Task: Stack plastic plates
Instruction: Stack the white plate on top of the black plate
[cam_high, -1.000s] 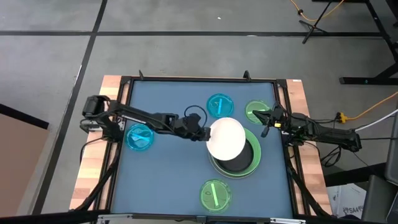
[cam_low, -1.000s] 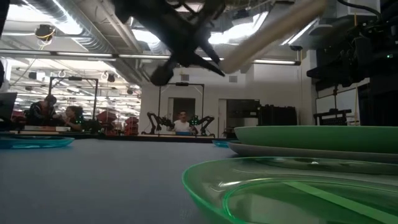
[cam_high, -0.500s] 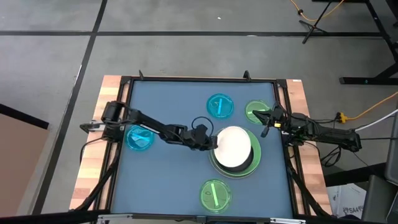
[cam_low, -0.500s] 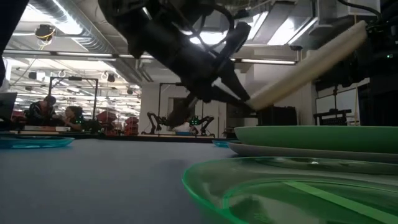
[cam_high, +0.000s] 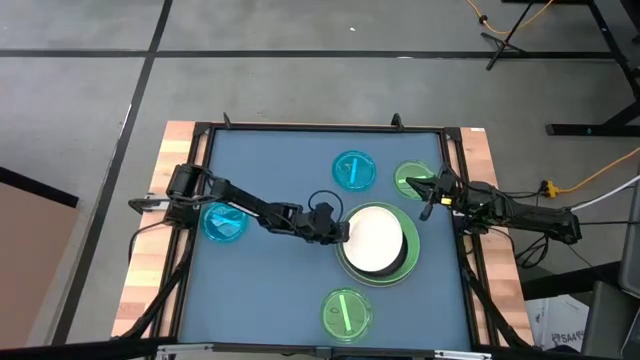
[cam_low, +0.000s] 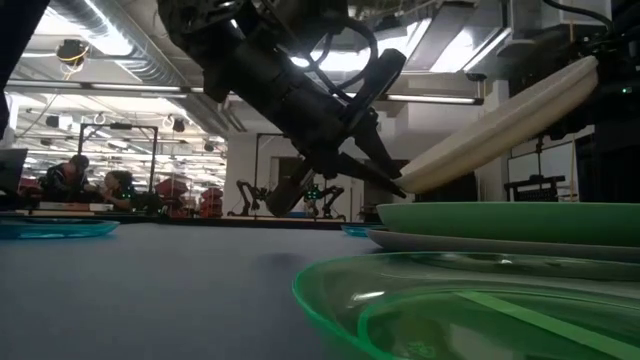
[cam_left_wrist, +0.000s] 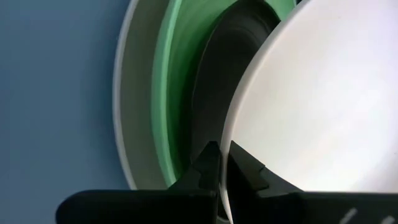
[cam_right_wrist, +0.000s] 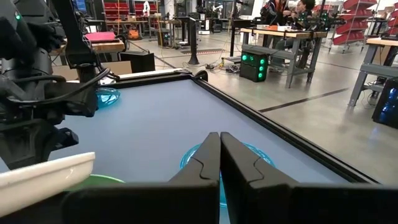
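Left end effector (cam_high: 341, 232), frame centre in the high view, pinches the medium round white plastic plate's (cam_high: 375, 238) rim, tilted over the black-on-green-on-grey plate stack (cam_high: 409, 266) for seating. Right end effector (cam_high: 424, 199) idles closed, right edge.

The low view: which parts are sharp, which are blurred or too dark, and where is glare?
Low view: the near green plate is out of focus; the left gripper is a dark shape against bright ceiling lights, which glare; the tilted white plate reads clearly. Left wrist view: the stack's rims are soft.
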